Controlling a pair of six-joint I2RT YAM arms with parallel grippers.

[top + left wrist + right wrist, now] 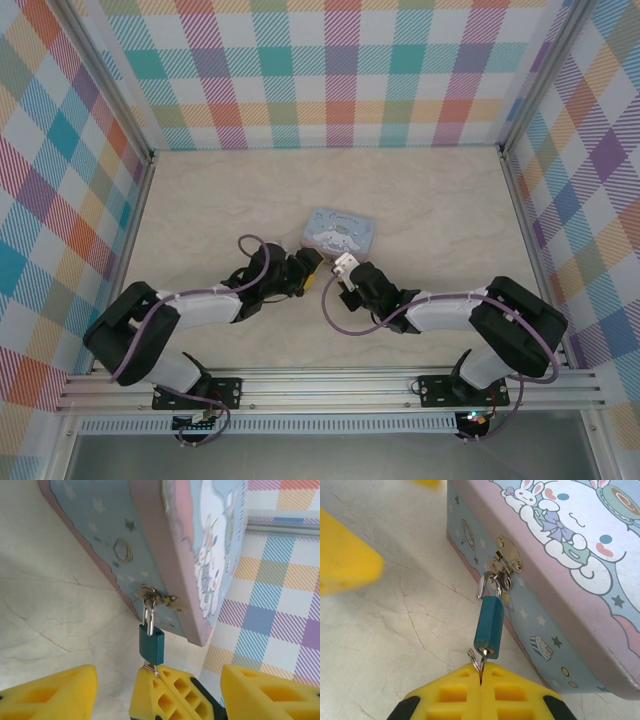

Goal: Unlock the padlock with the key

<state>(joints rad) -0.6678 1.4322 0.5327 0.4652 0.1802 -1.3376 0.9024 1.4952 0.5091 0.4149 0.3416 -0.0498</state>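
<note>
The padlock (489,626), with its blue body and thin silvery shackle, hangs from the latch (506,562) on the front of the pale blue tin (580,575). One shackle leg appears to end free beside the body. The key (484,653) sits in the keyhole at the padlock's bottom, its small ring (474,660) beside it. My right gripper (481,676) is shut on the key, yellow fingers pressed together. My left gripper (157,675) is open; its fingers (50,695) stand either side of the padlock (151,645) and the right gripper's fingers (170,700). From above, both grippers, left (308,272) and right (338,280), meet below the tin (340,232).
The tin lies on a pale marble-patterned table (420,200), walled on three sides by checked panels (330,70). A metal rail (330,385) runs along the near edge by the arm bases. One left-gripper finger (345,555) shows to the left in the right wrist view.
</note>
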